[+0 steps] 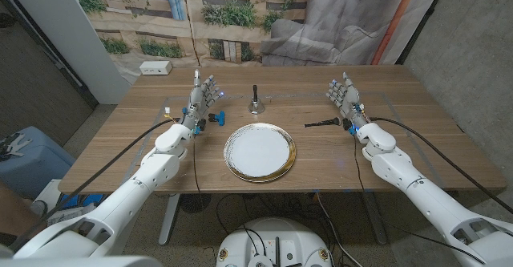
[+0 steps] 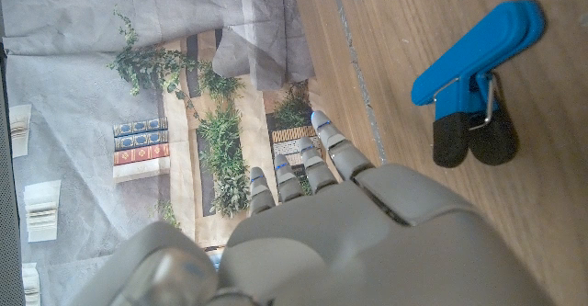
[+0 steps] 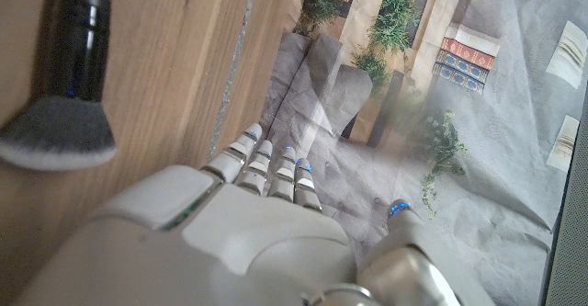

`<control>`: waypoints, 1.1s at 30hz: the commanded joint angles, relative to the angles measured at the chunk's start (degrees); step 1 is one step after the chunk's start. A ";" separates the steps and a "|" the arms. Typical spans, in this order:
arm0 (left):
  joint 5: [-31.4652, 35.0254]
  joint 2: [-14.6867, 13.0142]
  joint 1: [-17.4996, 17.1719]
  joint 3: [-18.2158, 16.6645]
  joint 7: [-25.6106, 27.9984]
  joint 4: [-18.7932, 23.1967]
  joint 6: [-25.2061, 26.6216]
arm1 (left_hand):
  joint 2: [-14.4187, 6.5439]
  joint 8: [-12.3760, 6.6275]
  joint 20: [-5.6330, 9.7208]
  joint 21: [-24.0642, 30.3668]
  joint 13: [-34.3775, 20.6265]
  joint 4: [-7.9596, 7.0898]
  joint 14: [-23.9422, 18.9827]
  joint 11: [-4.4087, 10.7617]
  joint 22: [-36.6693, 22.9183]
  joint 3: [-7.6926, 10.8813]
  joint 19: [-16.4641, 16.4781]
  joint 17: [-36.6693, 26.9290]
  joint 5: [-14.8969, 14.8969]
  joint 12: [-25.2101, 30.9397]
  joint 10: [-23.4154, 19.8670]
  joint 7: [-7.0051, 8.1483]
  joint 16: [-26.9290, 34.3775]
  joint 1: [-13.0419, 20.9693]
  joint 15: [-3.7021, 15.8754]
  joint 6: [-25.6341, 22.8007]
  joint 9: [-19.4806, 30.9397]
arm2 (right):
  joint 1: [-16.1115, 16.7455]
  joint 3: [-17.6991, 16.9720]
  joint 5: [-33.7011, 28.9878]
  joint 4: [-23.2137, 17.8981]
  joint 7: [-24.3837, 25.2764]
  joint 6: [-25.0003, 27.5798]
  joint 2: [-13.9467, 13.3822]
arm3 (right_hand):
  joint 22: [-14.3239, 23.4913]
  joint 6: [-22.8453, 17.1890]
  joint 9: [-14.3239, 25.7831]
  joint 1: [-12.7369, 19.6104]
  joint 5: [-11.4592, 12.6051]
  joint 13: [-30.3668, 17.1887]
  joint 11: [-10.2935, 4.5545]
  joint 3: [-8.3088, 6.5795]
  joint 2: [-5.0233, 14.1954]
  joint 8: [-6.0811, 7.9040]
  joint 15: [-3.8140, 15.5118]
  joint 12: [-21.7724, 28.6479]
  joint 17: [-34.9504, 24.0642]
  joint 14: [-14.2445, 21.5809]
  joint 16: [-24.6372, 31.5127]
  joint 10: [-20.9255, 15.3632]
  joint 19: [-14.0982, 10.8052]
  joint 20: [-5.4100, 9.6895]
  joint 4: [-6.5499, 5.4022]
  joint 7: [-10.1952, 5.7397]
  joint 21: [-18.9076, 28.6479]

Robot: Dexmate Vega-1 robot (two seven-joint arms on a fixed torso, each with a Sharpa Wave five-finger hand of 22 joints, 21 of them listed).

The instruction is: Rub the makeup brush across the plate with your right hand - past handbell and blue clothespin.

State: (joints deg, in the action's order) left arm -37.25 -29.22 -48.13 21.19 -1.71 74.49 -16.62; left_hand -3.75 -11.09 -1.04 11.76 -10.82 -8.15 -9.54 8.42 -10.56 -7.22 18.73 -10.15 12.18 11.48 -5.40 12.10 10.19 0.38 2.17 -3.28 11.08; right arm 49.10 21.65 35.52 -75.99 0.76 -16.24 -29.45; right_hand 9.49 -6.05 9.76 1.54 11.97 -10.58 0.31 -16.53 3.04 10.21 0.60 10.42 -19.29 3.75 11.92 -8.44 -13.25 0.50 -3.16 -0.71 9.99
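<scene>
1. I see my right hand (image 1: 345, 95) held open above the wooden table (image 1: 417, 139), fingers apart and pointing up, holding nothing.
2. The makeup brush (image 1: 322, 123) lies on the table just beside that hand, on its plate side, untouched; the right wrist view shows its grey bristles (image 3: 55, 133) and black handle.
3. The gold-rimmed white plate (image 1: 259, 151) sits at the table's middle.
4. The handbell (image 1: 255, 103) stands upright behind the plate.
5. My left hand (image 1: 202, 95) is open too, with the blue clothespin (image 1: 214, 120) near it.
</scene>
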 commanded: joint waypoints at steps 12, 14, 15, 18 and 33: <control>-0.02 -0.04 0.00 0.02 -0.09 0.02 0.03 | -0.82 -0.20 -0.04 0.25 -0.13 -0.39 -0.33 0.61 -0.23 -0.08 0.41 -0.19 0.19 0.38 0.13 0.55 0.39 -0.08 0.78 0.06 0.10 | 2.22 2.92 -15.27 -8.04 12.99 6.35 -5.62 | 0.09 -1.14 0.28 0.93 0.49 -0.10 -0.10 -0.75 0.55 0.62 0.55 0.63 0.69 0.44 0.05 -0.73 0.04 1.03 0.85 -0.89 0.38; -0.02 -0.04 0.00 0.02 -0.09 0.03 0.03 | -0.82 -0.20 -0.04 0.25 -0.13 -0.39 -0.36 0.61 -0.23 -0.08 0.41 -0.19 0.19 0.39 0.11 0.55 0.40 -0.09 0.76 0.06 0.10 | 2.16 3.02 -16.48 -8.28 13.77 6.44 -5.88 | 0.09 -1.07 0.27 1.15 0.51 -0.09 -0.10 -0.85 0.59 0.58 0.54 0.64 0.81 0.45 0.01 -0.76 0.16 1.10 1.03 -0.95 0.36; -0.02 -0.04 0.00 0.02 -0.09 0.03 0.03 | -0.82 -0.20 -0.02 0.25 -0.13 -0.39 -0.34 0.58 -0.23 -0.08 0.40 -0.19 0.19 0.39 0.10 0.55 0.39 -0.09 0.79 0.05 0.10 | 2.09 3.13 -17.20 -8.58 14.04 6.78 -6.24 | 0.08 -1.08 0.27 1.30 0.52 -0.09 -0.11 -0.91 0.60 0.58 0.58 0.64 0.89 0.46 -0.01 -0.78 0.20 1.14 1.15 -0.95 0.36; -0.02 -0.04 -0.01 0.01 -0.08 0.04 0.04 | -0.82 -0.21 -0.03 0.25 -0.13 -0.39 -0.36 0.65 -0.23 -0.08 0.40 -0.19 0.19 0.40 0.07 0.55 0.40 -0.09 0.80 0.05 0.10 | 1.85 3.63 -19.81 -10.03 14.93 8.87 -7.70 | 0.07 -1.06 0.27 1.61 0.52 -0.08 -0.16 -1.04 0.61 0.56 0.65 0.64 1.07 0.49 -0.05 -0.79 0.35 1.19 1.43 -1.09 0.34; -0.03 -0.06 -0.01 0.00 -0.10 0.03 0.03 | -0.83 -0.21 -0.02 0.25 -0.13 -0.39 -0.40 0.54 -0.23 -0.08 0.42 -0.19 0.18 0.39 0.09 0.55 0.41 -0.09 0.73 0.03 0.10 | 1.57 5.52 -30.39 -16.28 15.18 15.40 -14.65 | 0.05 -0.80 0.29 3.30 0.42 -0.06 -0.53 -1.68 0.51 0.44 1.19 0.61 2.12 0.31 -0.38 -0.89 0.87 1.40 3.11 -1.74 0.37</control>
State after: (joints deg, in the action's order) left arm -37.27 -29.27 -48.14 21.21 -1.76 74.50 -16.62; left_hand -3.74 -11.09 -1.04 11.75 -10.81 -8.14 -9.53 8.40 -10.55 -7.23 18.73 -10.27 12.19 11.48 -5.40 12.08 10.42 0.38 2.16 -3.28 11.06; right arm 50.99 25.75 12.94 -87.99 15.31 -5.19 -39.26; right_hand 9.46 -6.75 9.74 4.27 11.97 -10.57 -0.11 -18.09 3.33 10.64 1.55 10.81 -17.26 3.82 11.64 -9.03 -12.30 1.86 -0.62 -1.85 9.98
